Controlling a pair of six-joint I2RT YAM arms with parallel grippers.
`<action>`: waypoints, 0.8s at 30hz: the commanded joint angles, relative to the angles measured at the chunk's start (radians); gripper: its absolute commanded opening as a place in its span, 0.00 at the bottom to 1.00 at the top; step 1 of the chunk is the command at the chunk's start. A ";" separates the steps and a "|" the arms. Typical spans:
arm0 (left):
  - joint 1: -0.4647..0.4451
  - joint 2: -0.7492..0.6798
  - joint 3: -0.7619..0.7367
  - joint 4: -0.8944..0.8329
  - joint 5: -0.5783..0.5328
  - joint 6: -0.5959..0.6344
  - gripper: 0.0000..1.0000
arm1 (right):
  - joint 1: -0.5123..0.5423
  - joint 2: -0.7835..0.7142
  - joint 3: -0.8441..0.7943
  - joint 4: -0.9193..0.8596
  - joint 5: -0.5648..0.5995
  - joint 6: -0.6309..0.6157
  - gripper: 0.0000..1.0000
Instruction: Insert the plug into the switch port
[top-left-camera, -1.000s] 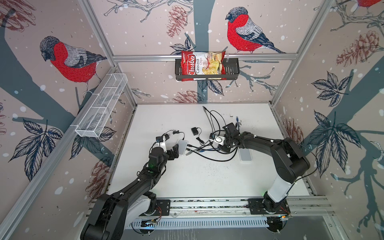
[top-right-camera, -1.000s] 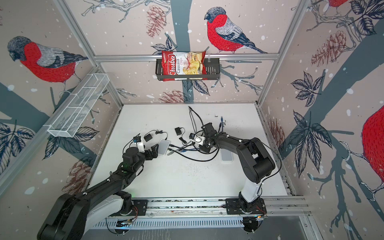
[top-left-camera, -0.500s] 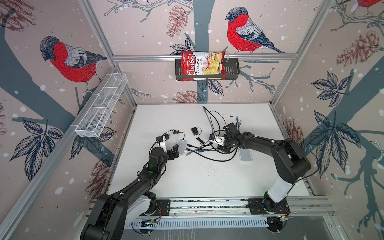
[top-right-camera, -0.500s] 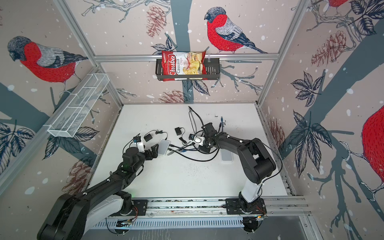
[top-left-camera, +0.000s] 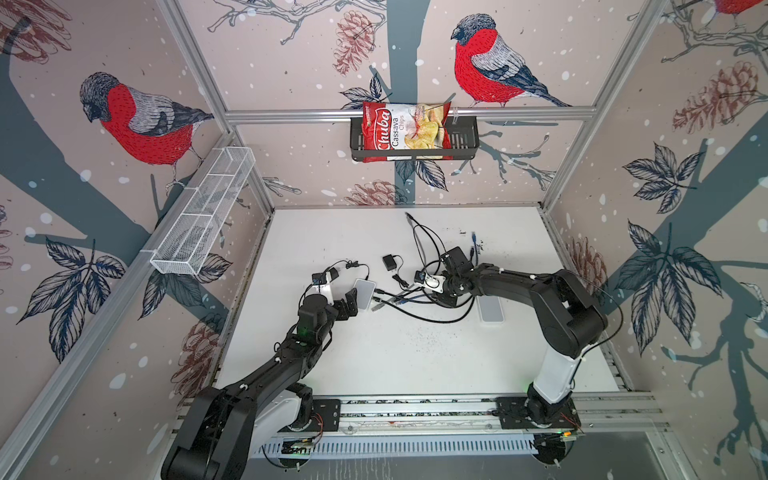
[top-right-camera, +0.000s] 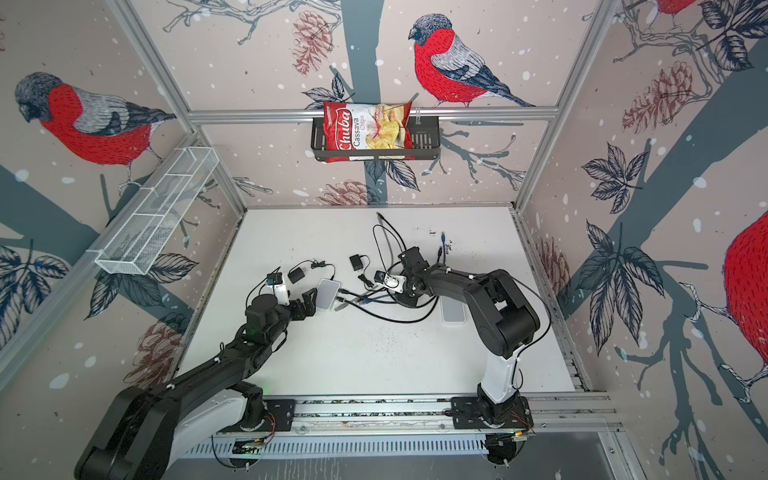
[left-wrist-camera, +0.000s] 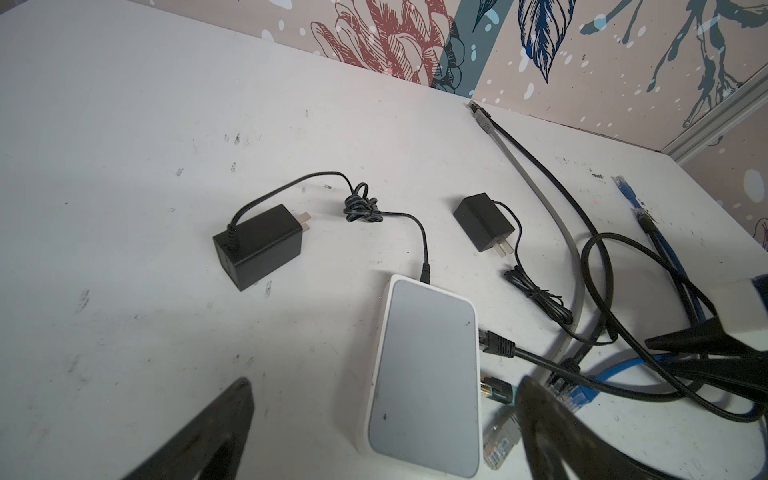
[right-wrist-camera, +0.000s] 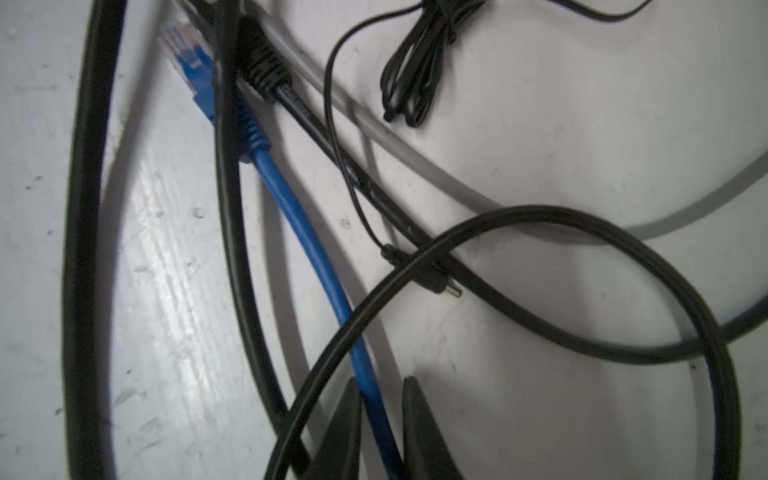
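On the white table (top-left-camera: 415, 365), the right gripper (right-wrist-camera: 381, 386) stands all but closed on the blue Ethernet cable (right-wrist-camera: 307, 232), pinching it well back from its end. The left gripper (left-wrist-camera: 386, 384) hangs wide open and empty, one finger on either side of the near end of the white network switch (left-wrist-camera: 428, 324). The coming move looks to turn on a single line. In the right wrist view the cable runs from the lower centre of the frame to the upper left, where the blue plug (right-wrist-camera: 189, 62) lies with its clear tip pointing away from the gripper. In the left wrist view that plug sits at lower right, just beside the switch's port side and aimed roughly at it, not yet in. The right arm has the cable, and the left arm is nearer the switch (top-left-camera: 364, 293). There are two arms and two switches, and the second switch (top-left-camera: 490, 309) lies right of centre beside the right arm. Two black power adapters (left-wrist-camera: 257, 245) lie on the table, and the lead of one enters the first switch's far end. Four plugs lie along the port side: a black plug (left-wrist-camera: 496, 345) that appears seated, a dark gold-tipped plug (left-wrist-camera: 496, 390), a clear plug (left-wrist-camera: 500, 444), and the blue one.
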 joint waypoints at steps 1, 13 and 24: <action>0.000 -0.004 0.003 0.030 -0.015 -0.001 0.97 | 0.004 -0.002 0.009 -0.053 0.079 -0.025 0.04; 0.000 -0.015 -0.005 0.027 -0.018 -0.006 0.97 | 0.030 -0.131 0.018 -0.110 0.236 -0.030 0.00; 0.000 -0.042 -0.012 0.013 -0.030 -0.014 0.97 | 0.026 -0.148 0.021 -0.057 0.392 0.057 0.00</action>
